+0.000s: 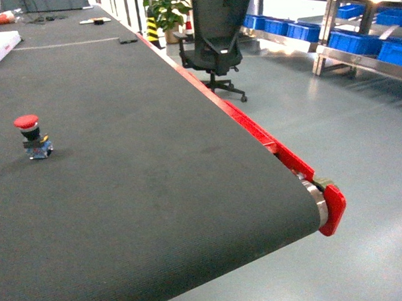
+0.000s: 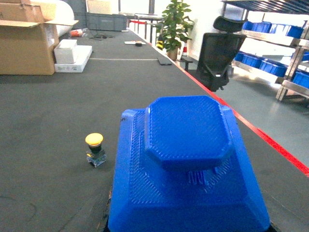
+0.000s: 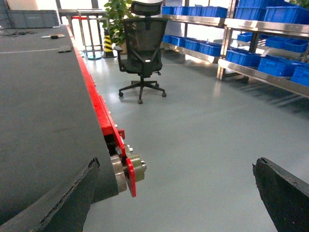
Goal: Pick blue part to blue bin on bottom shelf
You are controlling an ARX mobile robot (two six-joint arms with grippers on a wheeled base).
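A blue part (image 2: 186,145), blocky with an octagonal raised top, fills the lower middle of the left wrist view, just above the black conveyor belt (image 2: 48,111). My left gripper (image 2: 188,224) is shut on it; only dark slivers of the fingers show at its bottom corners. My right gripper (image 3: 178,193) is open and empty, with its fingers (image 3: 285,193) wide apart over the grey floor past the belt's end. Blue bins (image 3: 244,58) sit on the low level of a steel rack (image 3: 260,72) across the floor. Neither gripper shows in the head view.
A red-capped push button (image 1: 32,136) stands on the belt at the left, and a yellow-capped one (image 2: 95,150) left of the part. The belt ends at a roller with a red guard (image 1: 328,209). A black office chair (image 1: 213,38) stands before the racks. A cardboard box (image 2: 26,41) sits far back.
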